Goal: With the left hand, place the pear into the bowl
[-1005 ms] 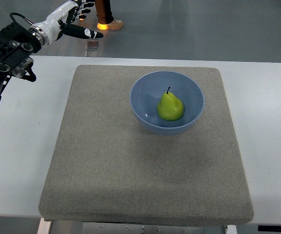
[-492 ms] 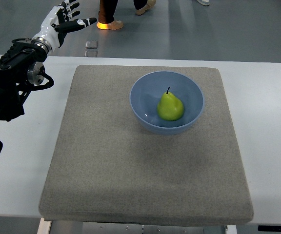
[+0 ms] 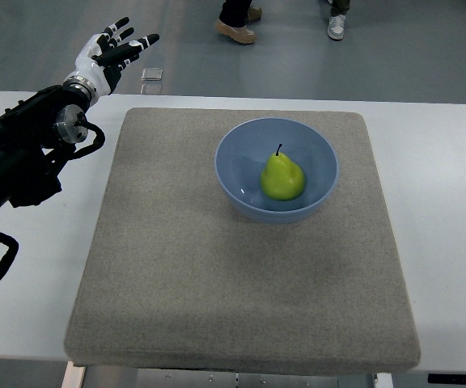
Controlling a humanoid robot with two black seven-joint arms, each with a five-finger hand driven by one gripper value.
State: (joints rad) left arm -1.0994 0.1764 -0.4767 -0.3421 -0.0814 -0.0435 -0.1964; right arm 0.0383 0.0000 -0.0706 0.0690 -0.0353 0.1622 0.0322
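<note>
1 cam | top view | steep down, robot's side | table (image 3: 447, 186) fills frame

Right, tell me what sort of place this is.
Probably a robot lab or test floor. A white table carries a grey mat with a staged blue bowl holding a pear, and people's shoes show on the bare grey floor beyond.

You see a white table (image 3: 447, 186) carrying a grey mat (image 3: 217, 275) that covers most of its top; a blue bowl (image 3: 241, 174) sits on the mat.
</note>
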